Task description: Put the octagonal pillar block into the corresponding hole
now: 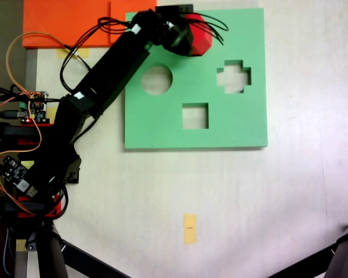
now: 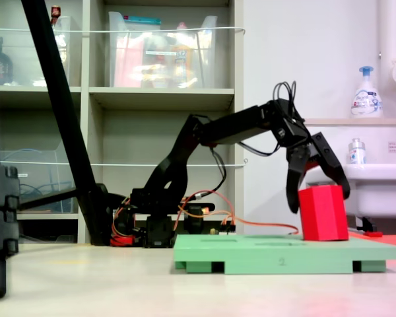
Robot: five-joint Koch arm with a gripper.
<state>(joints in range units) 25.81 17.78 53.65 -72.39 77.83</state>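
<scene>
on green board [image 2: 277,254], red block [image 2: 323,212], claw [image 2: 319,196] astride

A pale counter [image 2: 86,284] fills the lower frame. At upper left stands a grey shelving unit [image 2: 165,99] holding clear plastic bins [image 2: 162,49] (contents blurred); at right, a white wall [image 2: 303,46] and sink [image 2: 376,181].

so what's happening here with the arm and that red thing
The black robot arm's gripper has its jaws spread around a red block that stands upright at the far edge of the green board. Round, cross-shaped and square cutouts lie bare; the block isn't sunk flush yet.
</scene>
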